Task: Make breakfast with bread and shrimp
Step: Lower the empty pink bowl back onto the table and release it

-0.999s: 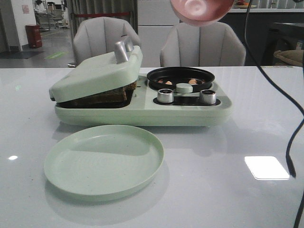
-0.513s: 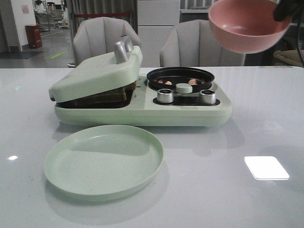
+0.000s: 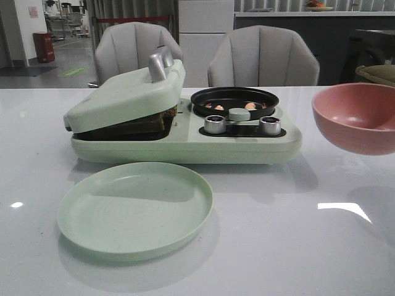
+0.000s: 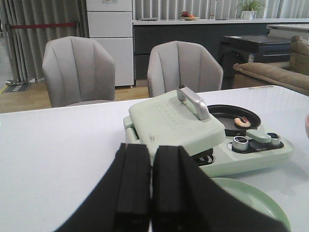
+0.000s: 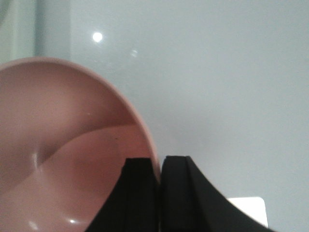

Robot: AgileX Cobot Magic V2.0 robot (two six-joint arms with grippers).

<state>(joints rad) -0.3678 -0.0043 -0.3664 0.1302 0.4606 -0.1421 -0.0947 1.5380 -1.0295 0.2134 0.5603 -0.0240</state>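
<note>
1. Front view: the bread (image 3: 143, 121) is sitting under the half-shut lid (image 3: 126, 95) of the green breakfast maker (image 3: 185, 147), and the shrimp (image 3: 249, 106) are lying in the black pan (image 3: 234, 99). Bread is probably going to be soft and light, so I'd grab it by the crust. The pink bowl (image 3: 358, 117) is hanging just above the table, well right of all that.
2. Left wrist view: the left gripper (image 4: 150, 188) is pinched closed on nothing, up in the air well short of the lid, shrimp (image 4: 241, 121) further off.
3. Right wrist view: the right gripper (image 5: 159, 193) is clamping the bowl's (image 5: 58, 159) rim. No food showing here.
</note>
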